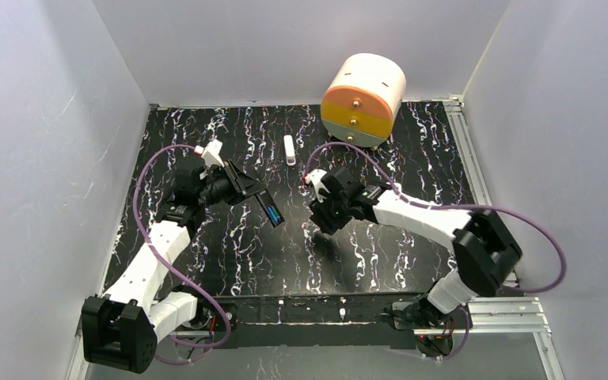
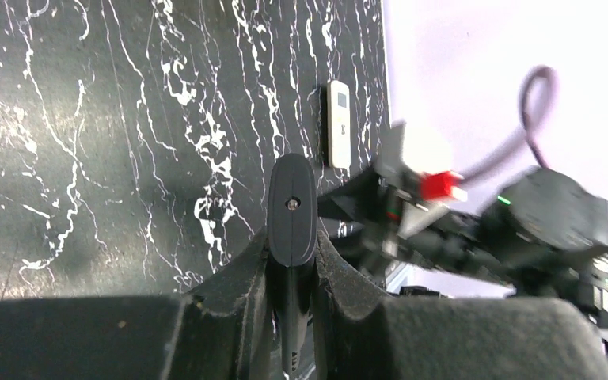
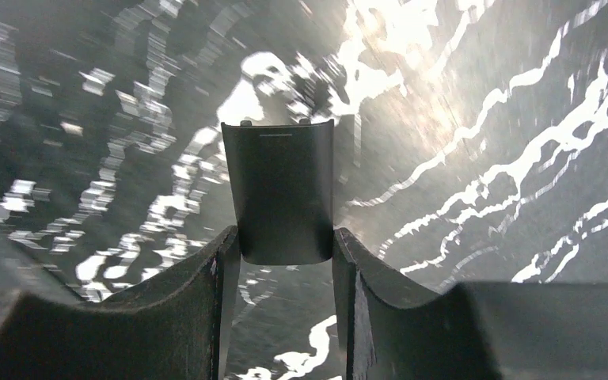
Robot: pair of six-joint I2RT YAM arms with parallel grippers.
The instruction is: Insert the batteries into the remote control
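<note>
My left gripper (image 1: pixel 247 188) (image 2: pixel 291 247) is shut on a slim black remote (image 1: pixel 271 210) (image 2: pixel 292 207) and holds it above the mat, its far end pointing toward the middle. A blue strip shows along its upper face in the top view; I cannot tell whether it is a battery. My right gripper (image 1: pixel 321 222) (image 3: pixel 285 247) is shut on a curved black cover piece (image 3: pixel 281 190), held low over the mat. The white rounded remote control with the tan back is out of view. The dark battery with the orange-gold end is out of view.
A small narrow white stick remote (image 1: pixel 289 149) (image 2: pixel 338 123) lies on the black marbled mat (image 1: pixel 229 253) behind the grippers. A round drawer unit (image 1: pixel 362 99) with orange, yellow and grey fronts stands at the back right. White walls enclose the mat.
</note>
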